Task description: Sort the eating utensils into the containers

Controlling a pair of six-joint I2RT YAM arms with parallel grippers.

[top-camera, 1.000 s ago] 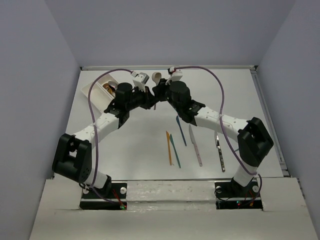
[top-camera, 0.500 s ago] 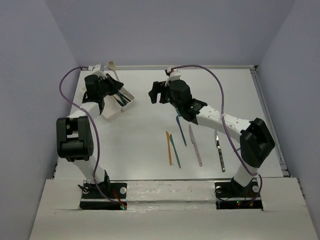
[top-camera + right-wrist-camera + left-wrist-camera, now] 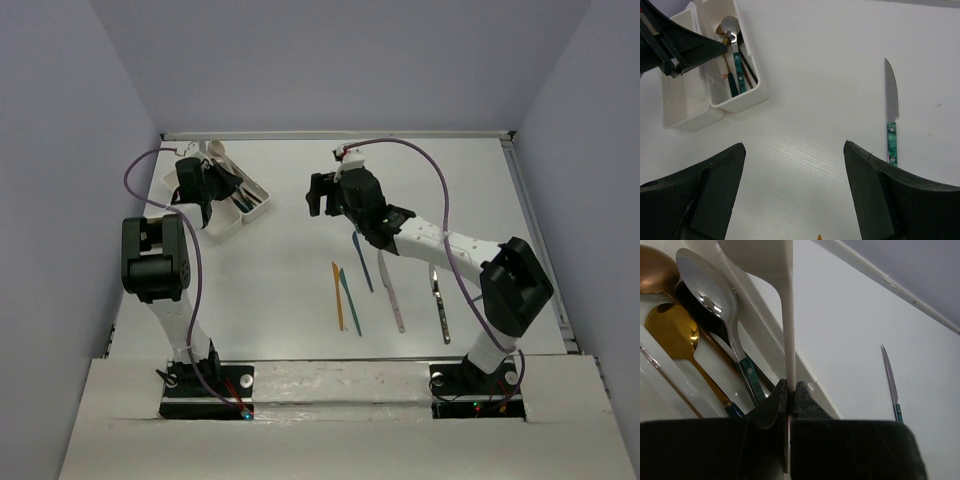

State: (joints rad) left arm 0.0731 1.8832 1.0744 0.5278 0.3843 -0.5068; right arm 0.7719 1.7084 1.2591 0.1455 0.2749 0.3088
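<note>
- My left gripper [image 3: 789, 395] has swung from mid-table to the trays [image 3: 225, 228] at the table's far left corner, clamped on the cream spoon [image 3: 788, 325].
- My right gripper [image 3: 792, 160] has sprung apart and is empty.
- Handover looks done. The spoon goes in next, then the knives [image 3: 362, 262] mid-table.

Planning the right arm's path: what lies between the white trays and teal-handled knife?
Only bare table separates the white trays and teal-handled knife, per the right wrist view.
</note>
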